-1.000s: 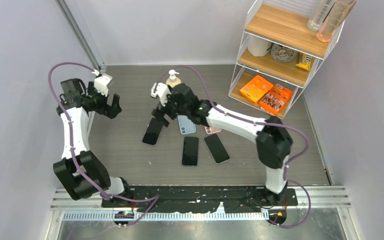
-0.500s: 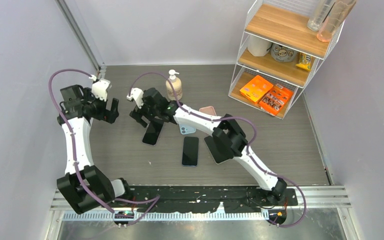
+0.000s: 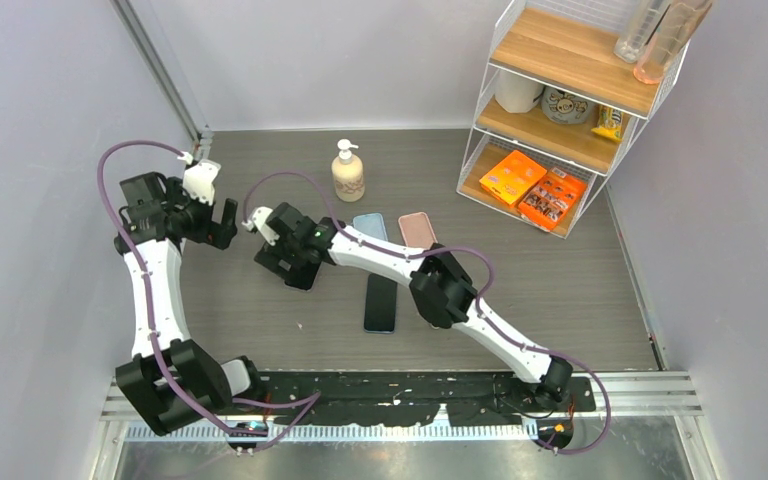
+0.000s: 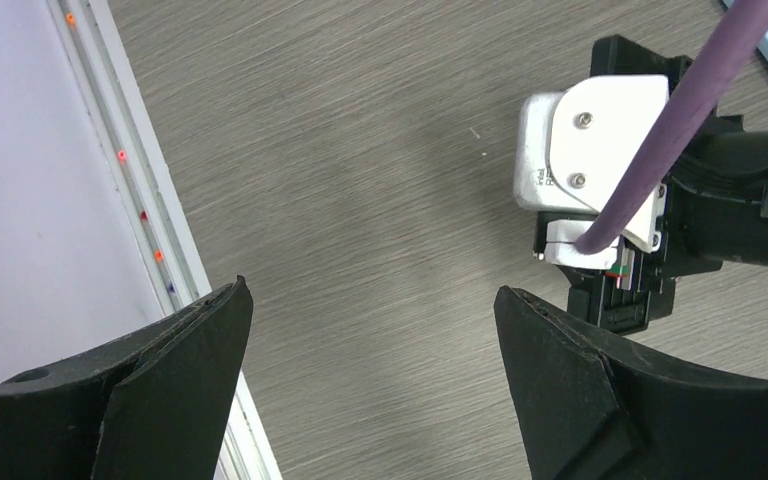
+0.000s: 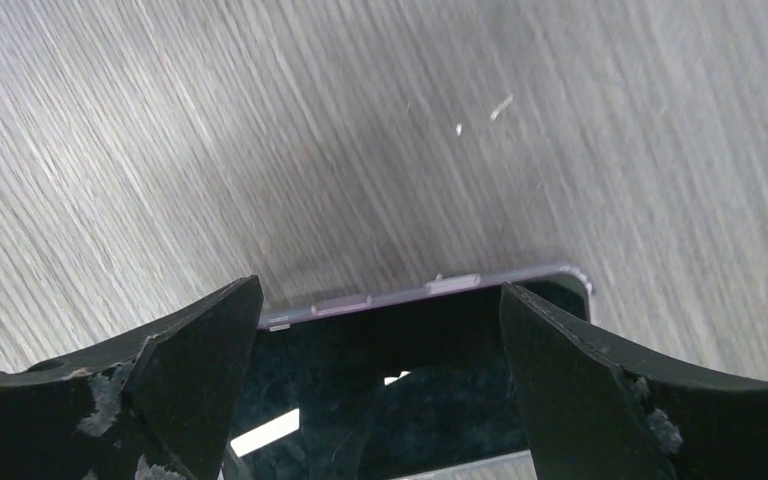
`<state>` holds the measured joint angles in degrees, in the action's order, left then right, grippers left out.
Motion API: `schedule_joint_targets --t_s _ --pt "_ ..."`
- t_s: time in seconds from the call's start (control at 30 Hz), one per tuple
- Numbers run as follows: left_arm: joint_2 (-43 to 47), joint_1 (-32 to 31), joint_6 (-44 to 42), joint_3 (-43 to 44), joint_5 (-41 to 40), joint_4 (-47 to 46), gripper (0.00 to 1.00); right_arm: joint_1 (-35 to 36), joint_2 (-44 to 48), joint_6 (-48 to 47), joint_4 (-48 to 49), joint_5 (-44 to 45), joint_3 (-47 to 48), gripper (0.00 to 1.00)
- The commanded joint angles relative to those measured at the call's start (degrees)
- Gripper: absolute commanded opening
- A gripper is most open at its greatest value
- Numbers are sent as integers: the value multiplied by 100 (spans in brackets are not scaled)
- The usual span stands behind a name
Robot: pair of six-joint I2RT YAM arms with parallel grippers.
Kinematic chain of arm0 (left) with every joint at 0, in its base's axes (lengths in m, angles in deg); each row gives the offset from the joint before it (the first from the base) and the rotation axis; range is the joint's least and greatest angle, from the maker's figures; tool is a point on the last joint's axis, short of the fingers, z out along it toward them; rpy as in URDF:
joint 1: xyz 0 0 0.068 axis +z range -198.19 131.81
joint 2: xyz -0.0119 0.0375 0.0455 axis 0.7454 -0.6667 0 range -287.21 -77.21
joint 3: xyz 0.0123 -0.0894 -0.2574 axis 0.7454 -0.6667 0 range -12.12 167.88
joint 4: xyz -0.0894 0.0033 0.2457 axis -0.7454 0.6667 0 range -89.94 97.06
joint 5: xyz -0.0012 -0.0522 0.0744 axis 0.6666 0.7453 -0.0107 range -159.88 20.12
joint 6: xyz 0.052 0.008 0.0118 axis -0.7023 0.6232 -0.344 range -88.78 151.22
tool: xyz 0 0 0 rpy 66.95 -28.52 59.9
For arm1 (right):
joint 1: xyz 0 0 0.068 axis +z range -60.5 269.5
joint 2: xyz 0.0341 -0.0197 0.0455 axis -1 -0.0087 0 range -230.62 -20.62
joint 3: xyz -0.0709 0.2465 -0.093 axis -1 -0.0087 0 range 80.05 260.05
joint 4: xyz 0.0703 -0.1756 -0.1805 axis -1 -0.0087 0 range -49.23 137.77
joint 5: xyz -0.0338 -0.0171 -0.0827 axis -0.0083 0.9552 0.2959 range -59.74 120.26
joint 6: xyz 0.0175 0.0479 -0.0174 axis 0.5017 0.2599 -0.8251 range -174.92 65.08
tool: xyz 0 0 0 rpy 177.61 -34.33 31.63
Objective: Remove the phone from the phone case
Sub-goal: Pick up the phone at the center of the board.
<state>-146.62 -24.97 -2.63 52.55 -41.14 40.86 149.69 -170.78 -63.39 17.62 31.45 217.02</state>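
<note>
A dark-screened phone in a purple case [image 5: 400,380] lies flat on the table. My right gripper [image 5: 380,292] is open and low over it, one finger towards each end of its long side, with no contact to be seen. In the top view the right gripper [image 3: 288,264] covers most of this phone. My left gripper [image 3: 222,228] is open and empty, hovering just left of the right wrist. In the left wrist view the left gripper [image 4: 370,290] is over bare table, with the right wrist's camera housing [image 4: 600,190] close on its right.
A black phone [image 3: 380,302], a blue phone [image 3: 369,226] and a pink phone [image 3: 417,228] lie right of the right gripper. A soap bottle [image 3: 347,172] stands behind. A wire shelf [image 3: 560,110] fills the back right corner. A wall rail [image 4: 130,200] runs by the left gripper.
My right arm has swung left and lowered its open gripper over the leftmost black phone, uncovering the blue and pink phones. My left gripper has shifted only slightly.
</note>
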Motion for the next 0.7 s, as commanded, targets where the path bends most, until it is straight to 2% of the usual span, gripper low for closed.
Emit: schedule_joint_targets --t_s 0.0,0.27,0.67 --pt "133 7 95 48 193 -15 99 -24 -73 267 -609 267 220 95" --pt "41 11 132 68 237 63 100 -42 -43 296 -977 367 -140 95" --pt "165 -2 72 -417 -13 -142 100 -288 909 508 -816 379 -1738 96"
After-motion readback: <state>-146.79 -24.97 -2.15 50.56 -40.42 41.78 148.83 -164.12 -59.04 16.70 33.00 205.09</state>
